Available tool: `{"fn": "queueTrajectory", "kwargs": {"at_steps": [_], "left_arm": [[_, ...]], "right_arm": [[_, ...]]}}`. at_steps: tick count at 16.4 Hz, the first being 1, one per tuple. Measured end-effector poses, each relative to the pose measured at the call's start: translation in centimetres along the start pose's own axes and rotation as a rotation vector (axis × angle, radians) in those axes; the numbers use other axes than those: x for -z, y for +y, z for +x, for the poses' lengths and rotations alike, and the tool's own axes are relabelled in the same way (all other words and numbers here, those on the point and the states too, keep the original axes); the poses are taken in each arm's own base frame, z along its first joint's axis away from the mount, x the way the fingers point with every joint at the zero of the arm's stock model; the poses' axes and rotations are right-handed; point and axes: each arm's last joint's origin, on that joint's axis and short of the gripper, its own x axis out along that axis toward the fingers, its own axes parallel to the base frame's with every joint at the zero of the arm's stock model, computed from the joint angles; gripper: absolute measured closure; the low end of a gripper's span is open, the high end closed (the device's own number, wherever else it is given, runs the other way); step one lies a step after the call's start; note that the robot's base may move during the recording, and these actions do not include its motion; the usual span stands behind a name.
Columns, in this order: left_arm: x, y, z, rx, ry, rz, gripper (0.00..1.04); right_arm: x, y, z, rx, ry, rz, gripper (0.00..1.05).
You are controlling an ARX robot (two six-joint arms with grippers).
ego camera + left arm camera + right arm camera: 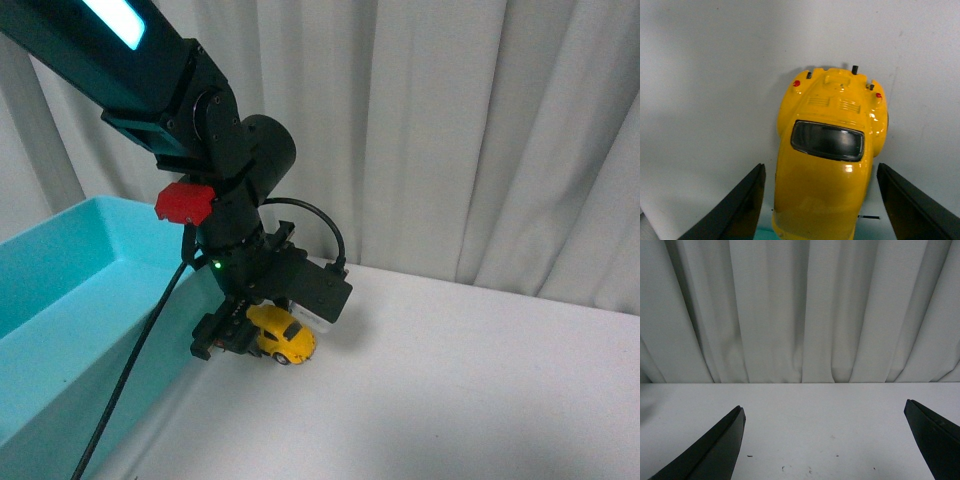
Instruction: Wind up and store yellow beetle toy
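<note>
**Left hand astride the toy car, a finger on each flank**

Position. The yellow beetle toy [283, 337] sits on the white counter [480, 380], just beside the outer wall of the teal bin [70, 390] and under the left hand [240, 340]. The left arm slants in from the upper left of the front view. The hand hides part of the car there.

Key relation. In the left wrist view, the car's long axis runs in line with the fingers [740, 210], not across them. The tail end, with its rear window, two red lamps and little black pipes, points away from the wrist. The nose is tucked back toward the palm, out of sight. One dark finger stands on each flank of the body.

Grip. The left hand is spread, not clamped, and a strip of counter shows between each finger and the paint. The strip on one flank is very thin, so we cannot rule out a light touch there.

Other arm. The right hand [823, 407] is spread wide with nothing between its fingers, facing the grey curtain [800, 310] above the counter. It does not show in the front view. The left hand is plainly the nearer one.

Judgement. Closing would take the car across its width, by the doors. If winding means rolling the wheels backward, we reckon the pull must follow that same long axis. The bin for storing lies right alongside.
</note>
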Motion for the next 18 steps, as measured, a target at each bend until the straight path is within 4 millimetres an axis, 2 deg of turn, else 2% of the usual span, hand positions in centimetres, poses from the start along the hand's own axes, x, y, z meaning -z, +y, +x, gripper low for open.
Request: {"fn": "queueTrajectory", "kwargs": {"at_steps": [2,3,5,7,8,10,12,13,14,15,16,18], "left_arm": [[0.0,0.1,-0.1,-0.005,0.003,0.000,0.58],[0.0,0.2,-0.2,-0.004,0.003,-0.001,0.63],[-0.3,0.2,-0.3,0.005,-0.002,-0.005,0.64],[-1.6,0.3,-1.6,0.007,-0.100,-0.061,0.64],[-2.3,0.5,-3.1,-0.005,-0.166,-0.092,0.64],[-3.4,1.3,-8.3,-0.108,-0.327,-0.152,0.64],[-3.1,1.5,-12.8,-0.217,-0.418,-0.202,0.64],[-1.9,1.4,-15.0,-0.293,-0.440,-0.249,0.64],[0.1,0.8,-16.9,-0.347,-0.442,-0.331,0.65],[3.4,-0.2,-18.3,-0.383,-0.406,-0.462,0.65],[6.4,-1.3,-18.7,-0.394,-0.362,-0.588,0.65],[11.6,-4.7,-17.4,-0.352,-0.259,-0.874,0.65]], "right_arm": [[0.0,0.0,0.0,0.000,0.000,0.000,0.07],[0.0,0.0,0.0,0.000,0.000,0.000,0.07],[0.0,0.0,0.0,0.000,0.000,0.000,0.07],[0.0,0.0,0.0,0.000,0.000,0.000,0.07],[0.0,0.0,0.0,0.000,0.000,0.000,0.07],[0.0,0.0,0.0,0.000,0.000,0.000,0.07],[0.0,0.0,0.0,0.000,0.000,0.000,0.07],[0.0,0.0,0.0,0.000,0.000,0.000,0.07],[0.0,0.0,0.0,0.000,0.000,0.000,0.07],[0.0,0.0,0.0,0.000,0.000,0.000,0.07],[0.0,0.0,0.0,0.000,0.000,0.000,0.07],[0.0,0.0,0.0,0.000,-0.001,0.000,0.07]]}}
